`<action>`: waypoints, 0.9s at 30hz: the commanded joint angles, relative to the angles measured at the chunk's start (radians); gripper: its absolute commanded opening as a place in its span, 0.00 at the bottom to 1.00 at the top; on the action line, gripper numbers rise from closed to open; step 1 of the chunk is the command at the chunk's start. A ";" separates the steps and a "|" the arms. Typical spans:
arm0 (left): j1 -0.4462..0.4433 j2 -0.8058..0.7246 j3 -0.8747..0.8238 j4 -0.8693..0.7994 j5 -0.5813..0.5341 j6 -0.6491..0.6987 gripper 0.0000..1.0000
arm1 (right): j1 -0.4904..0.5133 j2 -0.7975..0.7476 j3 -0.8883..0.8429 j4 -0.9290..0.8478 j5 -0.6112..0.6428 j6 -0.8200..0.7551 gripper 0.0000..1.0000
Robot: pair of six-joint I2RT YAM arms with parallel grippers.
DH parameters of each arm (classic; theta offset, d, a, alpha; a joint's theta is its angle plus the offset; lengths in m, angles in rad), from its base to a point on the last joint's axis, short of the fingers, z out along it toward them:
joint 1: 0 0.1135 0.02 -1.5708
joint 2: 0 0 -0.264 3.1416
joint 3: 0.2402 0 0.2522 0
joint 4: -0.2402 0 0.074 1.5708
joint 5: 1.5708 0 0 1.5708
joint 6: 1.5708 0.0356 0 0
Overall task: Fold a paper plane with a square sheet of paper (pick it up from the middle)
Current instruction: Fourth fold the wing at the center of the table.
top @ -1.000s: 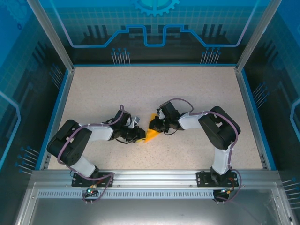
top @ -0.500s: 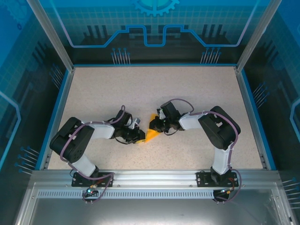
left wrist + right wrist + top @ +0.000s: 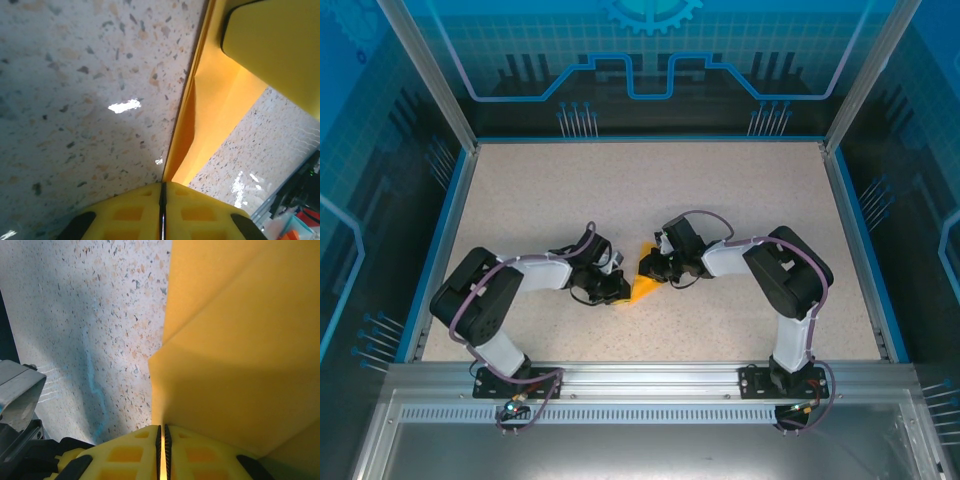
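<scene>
Speckled tabletop (image 3: pixel 650 190), folded paper (image 3: pixel 645 288) by left fingers (image 3: pixel 127 215), right fingers (image 3: pixel 127 455)

Matt, smooth orange-yellow paper (image 3: pixel 215 115) lies ahead of the left pincer (image 3: pixel 162 195), whose yellow pads (image 3: pixel 125 215) look like moulded plastic; beside it, the speckled table (image 3: pixel 75 100) glints glossily.

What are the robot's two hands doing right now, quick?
Left gripper: nearly closed, at the paper's folded edge.
Right gripper: slightly open, holding the paper down.
</scene>
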State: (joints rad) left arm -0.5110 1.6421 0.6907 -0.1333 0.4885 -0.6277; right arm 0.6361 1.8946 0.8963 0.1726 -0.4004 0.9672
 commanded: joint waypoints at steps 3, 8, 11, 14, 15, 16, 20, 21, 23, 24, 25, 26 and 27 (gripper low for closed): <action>-0.029 -0.097 -0.013 -0.120 -0.100 0.015 0.14 | -0.002 0.042 -0.036 -0.118 0.073 -0.020 0.13; -0.029 -0.210 0.005 -0.123 -0.089 0.011 0.18 | -0.003 0.042 -0.041 -0.113 0.074 -0.018 0.13; -0.029 -0.206 0.024 -0.059 -0.022 0.000 0.18 | -0.003 0.043 -0.043 -0.110 0.075 -0.019 0.13; -0.029 -0.150 0.049 -0.001 0.038 -0.016 0.17 | -0.002 0.048 -0.042 -0.104 0.070 -0.015 0.13; -0.029 -0.130 0.054 0.016 0.048 -0.021 0.17 | -0.003 0.050 -0.042 -0.104 0.069 -0.015 0.13; -0.029 -0.108 0.058 0.030 0.058 -0.022 0.17 | -0.003 0.049 -0.042 -0.104 0.068 -0.015 0.13; -0.029 -0.031 0.061 0.069 0.074 -0.028 0.16 | -0.002 0.055 -0.041 -0.102 0.066 -0.014 0.13; -0.029 -0.017 0.063 0.070 0.074 -0.029 0.16 | -0.003 0.055 -0.042 -0.102 0.067 -0.013 0.13; -0.029 0.012 0.061 0.062 0.071 -0.027 0.16 | -0.003 0.055 -0.043 -0.102 0.068 -0.014 0.13; -0.029 0.022 0.058 0.049 0.063 -0.022 0.16 | -0.002 0.054 -0.044 -0.102 0.069 -0.013 0.13; -0.029 0.032 0.052 0.047 0.061 -0.018 0.16 | -0.003 0.054 -0.045 -0.102 0.069 -0.013 0.13; -0.029 0.039 0.044 0.049 0.062 -0.015 0.16 | -0.001 0.052 -0.046 -0.102 0.071 -0.013 0.13; -0.029 0.043 0.033 0.047 0.061 -0.013 0.15 | -0.003 0.053 -0.047 -0.104 0.070 -0.012 0.13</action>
State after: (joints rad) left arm -0.5350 1.6695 0.7322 -0.0830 0.5217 -0.6479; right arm 0.6361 1.8946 0.8955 0.1734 -0.4000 0.9676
